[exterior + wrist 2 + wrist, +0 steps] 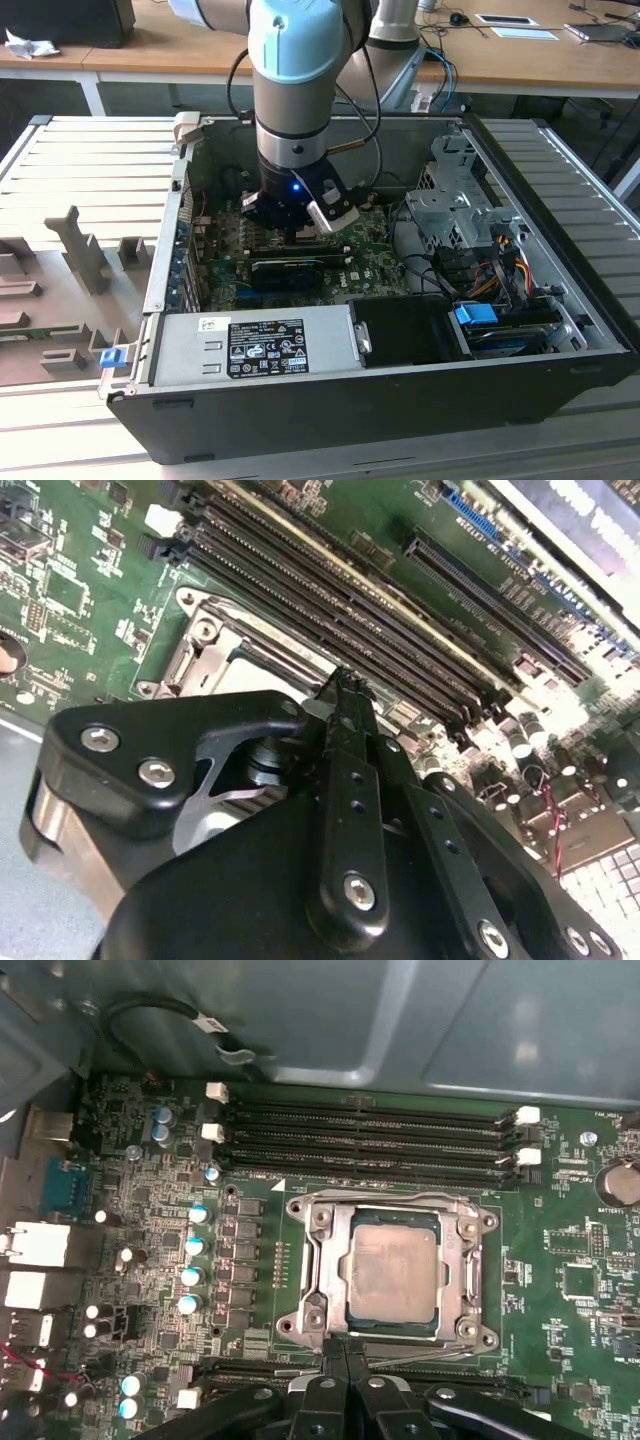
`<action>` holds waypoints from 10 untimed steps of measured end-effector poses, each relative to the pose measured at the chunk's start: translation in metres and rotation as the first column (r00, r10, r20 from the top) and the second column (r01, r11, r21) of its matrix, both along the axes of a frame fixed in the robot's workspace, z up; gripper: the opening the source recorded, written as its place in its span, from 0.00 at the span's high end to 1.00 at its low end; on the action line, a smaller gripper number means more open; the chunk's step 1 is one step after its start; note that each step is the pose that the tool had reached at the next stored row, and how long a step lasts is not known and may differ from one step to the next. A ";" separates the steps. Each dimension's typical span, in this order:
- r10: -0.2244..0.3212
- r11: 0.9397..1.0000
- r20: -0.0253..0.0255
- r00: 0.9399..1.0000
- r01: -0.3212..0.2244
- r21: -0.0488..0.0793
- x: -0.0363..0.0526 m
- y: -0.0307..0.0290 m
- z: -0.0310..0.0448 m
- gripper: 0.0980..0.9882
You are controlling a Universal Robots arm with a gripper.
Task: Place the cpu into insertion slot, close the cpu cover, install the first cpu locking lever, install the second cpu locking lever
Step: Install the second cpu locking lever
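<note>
In the first wrist view we look down on the green motherboard (150, 1260) and see the cpu (392, 1272) lying flat inside the insertion slot (310, 1290), its pale metal face showing through the large cut-out of the cpu cover (455, 1280), which lies down over the socket. The gripper (345, 1350) sits at the socket's near edge, its two black fingers pressed together with nothing between them; their tips touch or hang just above the frame, and we cannot tell which. We cannot make out the thin locking levers with any certainty among the grey metal of the rim. In the second wrist view the gripper (345, 695) body hides most of the socket, leaving one corner of the frame (205, 645) and the long black memory slots (330, 605) beside it. In the exterior view the arm (290, 80) reaches down into the open computer case (400, 400), and its wrist blocks our sight of the socket; the gripper (295, 232) is visible above a black card (295, 268).
</note>
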State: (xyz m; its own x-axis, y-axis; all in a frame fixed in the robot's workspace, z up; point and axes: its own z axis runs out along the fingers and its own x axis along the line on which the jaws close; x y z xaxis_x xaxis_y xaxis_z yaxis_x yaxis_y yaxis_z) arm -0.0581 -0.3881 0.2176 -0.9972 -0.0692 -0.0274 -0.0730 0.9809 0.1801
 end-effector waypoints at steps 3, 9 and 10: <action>0.000 1.000 0.000 1.000 0.000 0.008 -0.0008 -0.0061 -0.0004 0.99; 0.000 0.999 0.000 1.000 0.000 0.035 -0.0136 -0.0107 -0.0011 0.99; 0.000 0.999 0.000 1.000 0.000 0.040 -0.0145 -0.0109 -0.0017 0.99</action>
State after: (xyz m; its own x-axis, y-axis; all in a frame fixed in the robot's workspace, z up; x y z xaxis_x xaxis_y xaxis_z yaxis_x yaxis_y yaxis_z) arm -0.0726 -0.3990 0.2159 -0.9972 -0.0677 -0.0302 -0.0727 0.9729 0.2195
